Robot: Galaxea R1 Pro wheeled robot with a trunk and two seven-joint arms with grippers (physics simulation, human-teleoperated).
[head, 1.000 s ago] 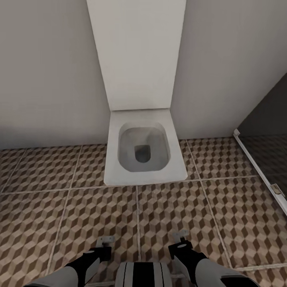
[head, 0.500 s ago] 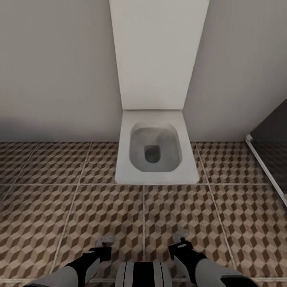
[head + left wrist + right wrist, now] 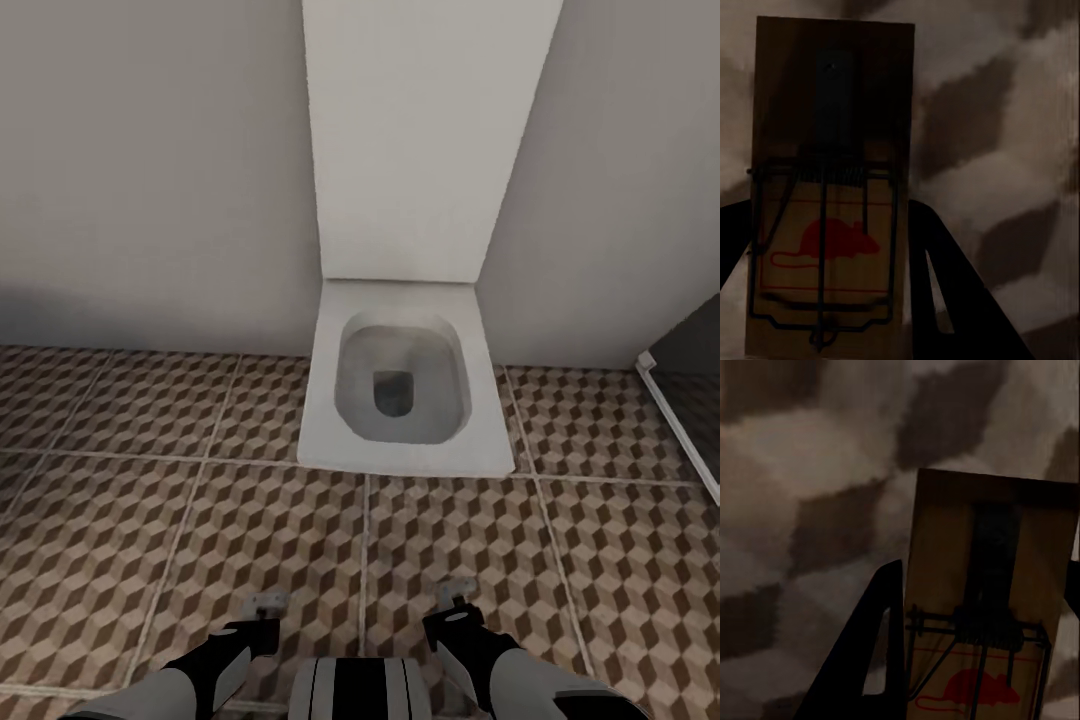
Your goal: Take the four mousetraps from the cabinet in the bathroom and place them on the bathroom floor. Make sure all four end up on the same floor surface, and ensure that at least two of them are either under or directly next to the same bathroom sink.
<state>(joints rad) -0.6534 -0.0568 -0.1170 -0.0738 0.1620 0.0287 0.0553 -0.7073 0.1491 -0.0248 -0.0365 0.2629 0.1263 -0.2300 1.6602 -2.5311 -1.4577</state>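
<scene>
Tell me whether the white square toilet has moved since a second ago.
No. The white square toilet stays against its wall and floor tiles; the shift is the camera's.

No readable text; red mouse pictogram printed on each mousetrap (image 3: 825,187) (image 3: 986,607), no lettering legible.

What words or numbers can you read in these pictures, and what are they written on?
There are no words or numbers to read.
Mousetrap in the left gripper: only a red mouse picture with red lines, no letters.
Mousetrap in the right gripper: the same red mouse picture, no letters.
Toilet, wall and bathroom floor: no writing, only the cube pattern on the tiles.
</scene>
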